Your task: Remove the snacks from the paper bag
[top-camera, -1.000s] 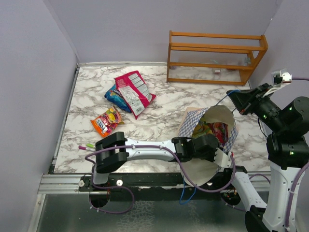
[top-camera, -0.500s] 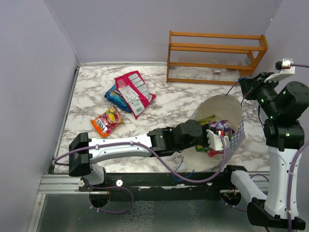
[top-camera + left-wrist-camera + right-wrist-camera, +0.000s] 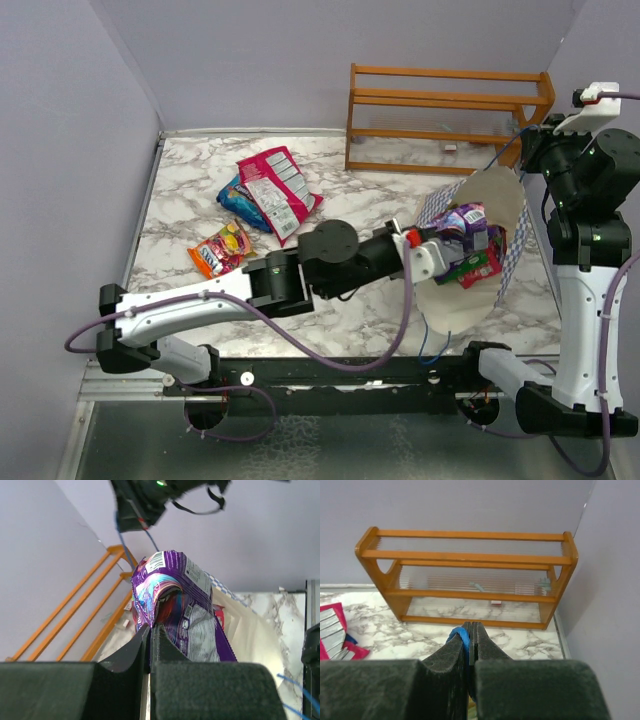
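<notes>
Two arms on it: left fingers (image 3: pixel 150 636) clamped tight on a purple snack packet (image 3: pixel 186 605), holding it at the mouth of the chequered paper bag (image 3: pixel 497 195). Right fingers (image 3: pixel 471 636) pinched shut on the bag's blue cord handle (image 3: pixel 458 635). The bag sits tilted near the table's (image 3: pixel 350 215) right edge, more wrappers (image 3: pixel 470 265) inside. Out toward the far-left corner, a red-pink packet (image 3: pixel 275 190) overlaps a blue chip bag (image 3: pixel 233 198), with an orange packet (image 3: pixel 222 250) just nearer.

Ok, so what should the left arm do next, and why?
Probably draw the left tool back toward the loose snacks, since it is shut on the purple packet at the mouth of the paper bag while the right tool holds the blue handle up.
</notes>
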`<action>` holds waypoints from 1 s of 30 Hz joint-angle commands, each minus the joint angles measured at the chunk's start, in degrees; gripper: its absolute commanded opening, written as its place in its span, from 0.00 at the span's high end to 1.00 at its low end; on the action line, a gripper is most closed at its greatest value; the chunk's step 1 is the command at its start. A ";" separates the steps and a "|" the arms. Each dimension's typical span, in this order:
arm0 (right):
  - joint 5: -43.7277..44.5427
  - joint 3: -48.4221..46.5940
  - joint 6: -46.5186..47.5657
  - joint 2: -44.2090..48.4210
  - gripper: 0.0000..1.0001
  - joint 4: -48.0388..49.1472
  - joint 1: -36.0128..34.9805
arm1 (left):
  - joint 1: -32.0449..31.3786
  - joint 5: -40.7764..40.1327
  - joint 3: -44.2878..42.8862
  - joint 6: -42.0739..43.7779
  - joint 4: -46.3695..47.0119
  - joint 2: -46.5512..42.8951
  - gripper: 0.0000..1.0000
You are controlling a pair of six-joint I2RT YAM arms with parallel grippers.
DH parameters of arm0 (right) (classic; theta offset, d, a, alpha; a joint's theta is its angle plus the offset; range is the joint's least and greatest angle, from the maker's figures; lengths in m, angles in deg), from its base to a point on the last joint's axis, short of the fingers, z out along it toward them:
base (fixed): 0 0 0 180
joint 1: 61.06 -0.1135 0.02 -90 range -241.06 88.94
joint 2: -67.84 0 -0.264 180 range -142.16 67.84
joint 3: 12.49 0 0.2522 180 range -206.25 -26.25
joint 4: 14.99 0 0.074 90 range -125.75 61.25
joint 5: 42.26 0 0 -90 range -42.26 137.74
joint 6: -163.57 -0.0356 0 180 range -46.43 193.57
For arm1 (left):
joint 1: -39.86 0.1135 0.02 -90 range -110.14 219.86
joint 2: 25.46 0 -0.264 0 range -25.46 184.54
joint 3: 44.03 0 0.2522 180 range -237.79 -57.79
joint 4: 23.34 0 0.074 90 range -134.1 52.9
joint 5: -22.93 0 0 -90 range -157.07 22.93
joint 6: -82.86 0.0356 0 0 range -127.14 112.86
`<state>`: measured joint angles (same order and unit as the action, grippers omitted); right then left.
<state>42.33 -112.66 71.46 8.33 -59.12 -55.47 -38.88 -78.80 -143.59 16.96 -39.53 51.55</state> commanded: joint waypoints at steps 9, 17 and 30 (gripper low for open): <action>-27.89 24.11 -12.84 19.02 0.98 4.60 -0.05 | 4.76 -16.35 20.31 -15.84 -3.19 -17.21 1.00; -35.98 24.67 -12.57 22.02 0.98 1.96 -0.12 | 12.19 -22.05 30.25 -27.42 -9.36 -28.53 1.00; -33.42 20.68 -10.73 20.87 0.98 -2.28 -0.14 | 32.15 -29.95 33.64 -25.21 -13.89 -27.45 1.00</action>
<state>9.94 -89.06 60.33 29.51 -60.26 -55.43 -15.63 -103.87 -110.74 -8.99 -55.56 22.63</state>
